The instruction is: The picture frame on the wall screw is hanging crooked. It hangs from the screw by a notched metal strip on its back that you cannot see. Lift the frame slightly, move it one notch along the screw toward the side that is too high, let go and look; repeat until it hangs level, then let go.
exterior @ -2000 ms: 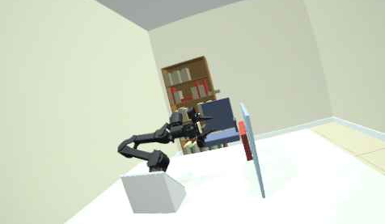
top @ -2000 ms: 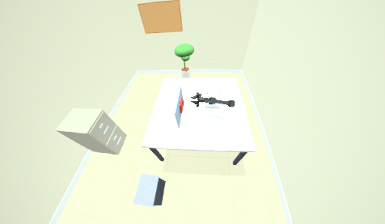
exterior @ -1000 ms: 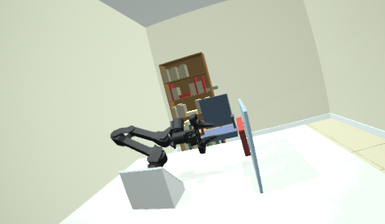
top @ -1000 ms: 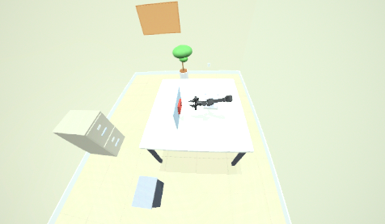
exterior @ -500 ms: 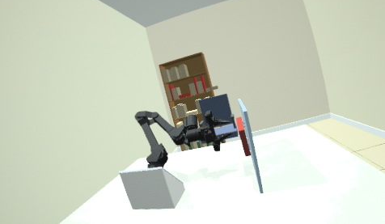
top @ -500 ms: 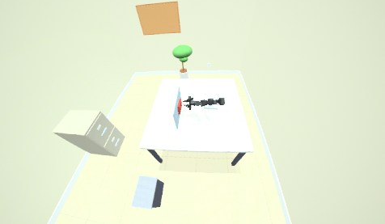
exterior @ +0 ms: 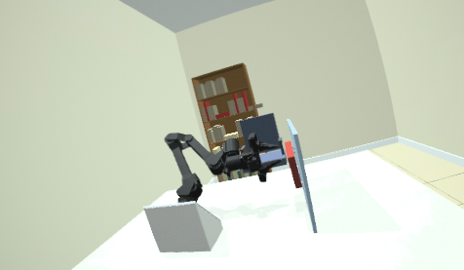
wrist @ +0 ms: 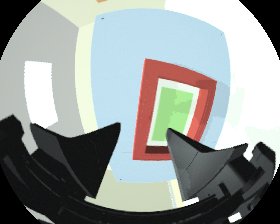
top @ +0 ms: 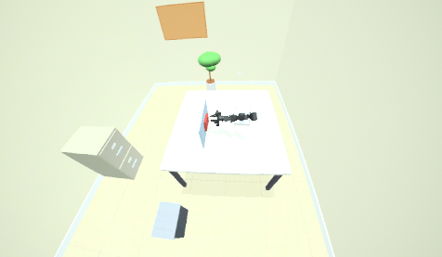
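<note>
The picture frame [wrist: 145,110] [top: 205,120] [exterior: 292,167] has a red border around a green picture. It hangs on an upright pale blue wall panel [wrist: 118,63] [top: 202,134] [exterior: 303,189] that stands on the white table [top: 232,157]. In the wrist view the frame looks tilted, its top edge sloping down to the right. My gripper [wrist: 144,129] [top: 214,118] [exterior: 268,159] is open and empty. It points at the frame from a short way off, with the fingertips level with the frame's lower part and not touching it.
A grey box [exterior: 182,228] lies on the table near the arm's base. Beyond the table are a bookshelf [exterior: 224,101], a blue chair [exterior: 258,128], a potted plant [top: 210,61], a filing cabinet [top: 102,152] and a box on the floor [top: 169,219].
</note>
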